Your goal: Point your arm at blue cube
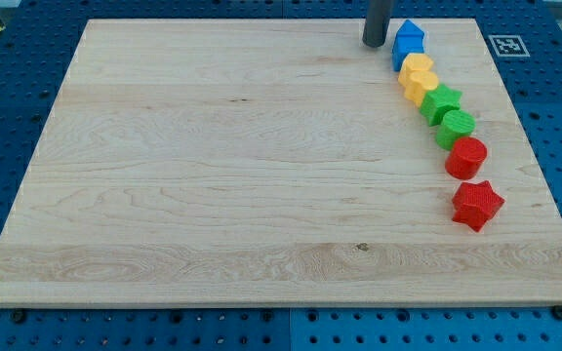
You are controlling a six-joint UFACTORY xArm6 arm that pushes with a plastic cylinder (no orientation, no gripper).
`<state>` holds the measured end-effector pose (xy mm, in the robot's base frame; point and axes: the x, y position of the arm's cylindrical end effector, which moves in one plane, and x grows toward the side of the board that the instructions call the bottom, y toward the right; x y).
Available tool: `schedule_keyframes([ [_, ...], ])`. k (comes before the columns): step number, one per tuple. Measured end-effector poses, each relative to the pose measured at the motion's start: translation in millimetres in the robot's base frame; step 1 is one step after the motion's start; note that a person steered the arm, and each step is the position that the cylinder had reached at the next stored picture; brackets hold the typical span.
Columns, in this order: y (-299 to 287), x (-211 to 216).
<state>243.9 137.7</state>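
My tip (375, 44) rests on the wooden board (213, 166) near the view's top edge, just left of a blue block (410, 38) with a small gap between them. The blue block's top looks pointed. More blue shows just below it, and I cannot tell whether that is a second blue block or its side. The blue block heads a curved line of blocks running down the view's right.
Below the blue come two yellow blocks (419, 78), a green star (442, 101), a green cylinder (457, 125), a red cylinder (467, 156) and a red star (477, 204). A printed marker (508, 45) lies off the board's top right corner.
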Motion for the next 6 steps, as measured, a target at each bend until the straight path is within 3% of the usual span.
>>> schedule_keyframes([
  [2, 27, 0],
  [4, -7, 0],
  [6, -16, 33],
])
